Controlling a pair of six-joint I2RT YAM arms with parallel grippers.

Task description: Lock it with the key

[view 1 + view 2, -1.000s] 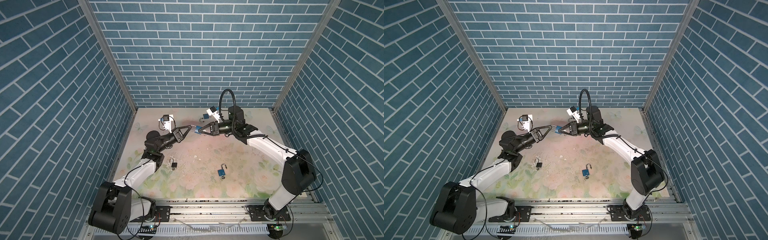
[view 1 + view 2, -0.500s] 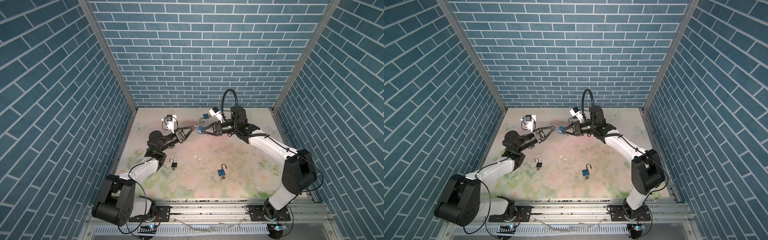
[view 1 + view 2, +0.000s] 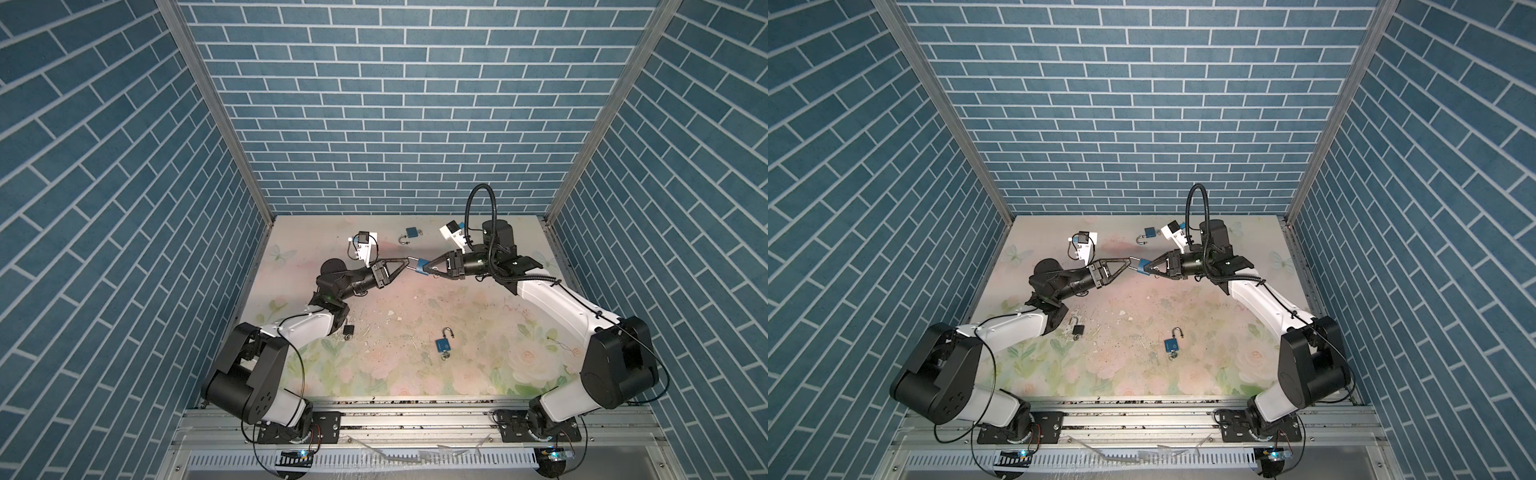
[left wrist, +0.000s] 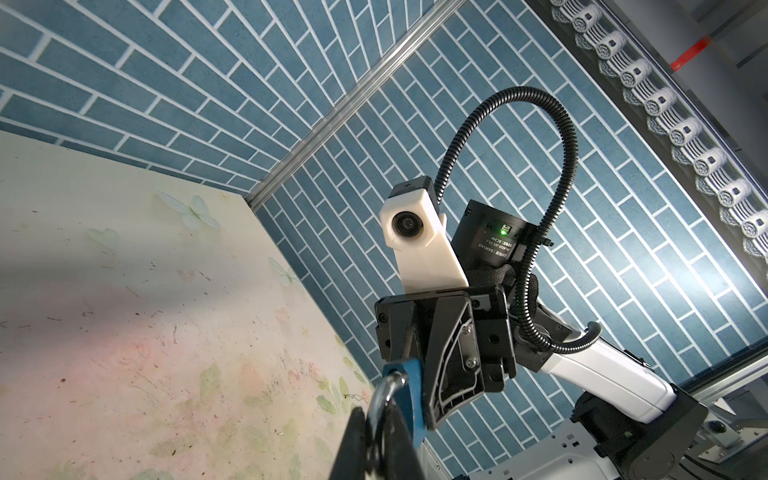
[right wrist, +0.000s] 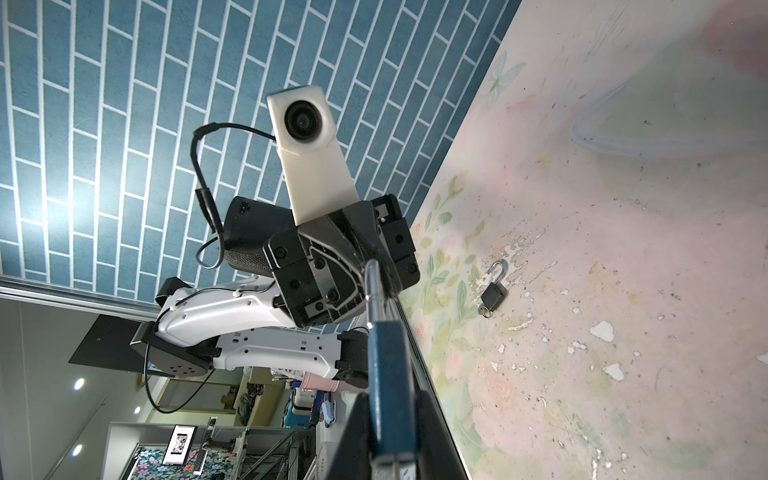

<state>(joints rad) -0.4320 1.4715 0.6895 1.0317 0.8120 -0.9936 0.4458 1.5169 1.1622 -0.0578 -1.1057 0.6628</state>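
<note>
In both top views the blue padlock [image 3: 422,266] hangs above the table [image 3: 457,353], between the arms, with the right gripper [image 3: 430,266] clamped on its body. Left wrist view: the left gripper [image 4: 376,449] pinches its shackle [image 4: 384,395], seemingly closed tight. Right wrist view: the padlock is seen edge-on, gripped at both ends.

Blue brick-patterned walls [image 3: 395,104] with aluminium corner posts [image 3: 216,108] around a worn, pale floral tabletop [image 3: 415,299].
</note>
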